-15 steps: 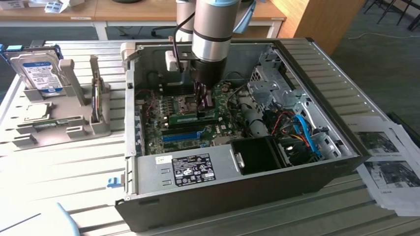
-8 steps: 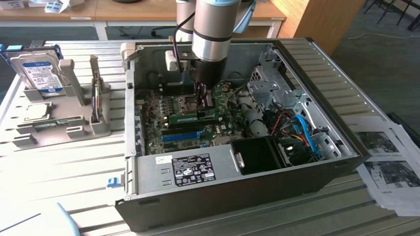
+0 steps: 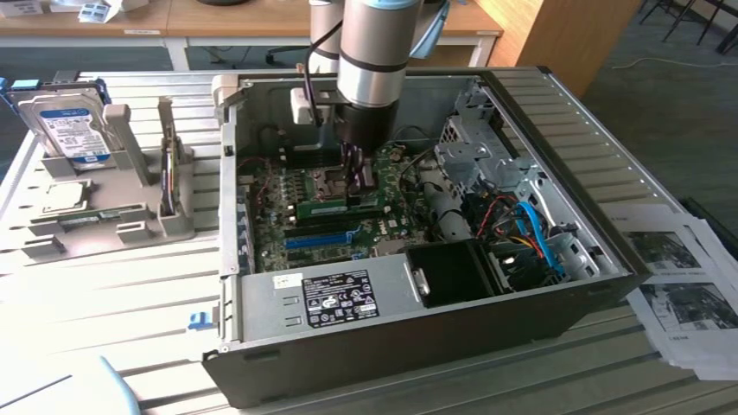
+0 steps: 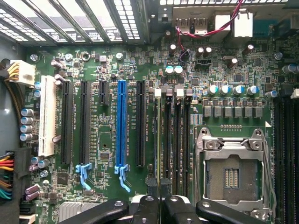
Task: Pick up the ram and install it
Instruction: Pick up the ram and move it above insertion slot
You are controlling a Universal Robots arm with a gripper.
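Alignment is why I hold the ram [image 4: 157, 135] edge-on: its length runs parallel to the black memory slots [image 4: 176, 140], ready to press straight down. My gripper [image 4: 159, 189] is narrow, pinching the stick's upper edge. The ram sits directly beneath my fingers [image 4: 151, 189], inside the open case [image 3: 600, 156], at the slot row; whether it is seated, I cannot tell.

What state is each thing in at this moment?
tool, shut on the ram
ram, upright on edge at the memory slots; seating cannot be told
computer case, side open
CPU socket, empty
hard drive, standing in its holder outside the case
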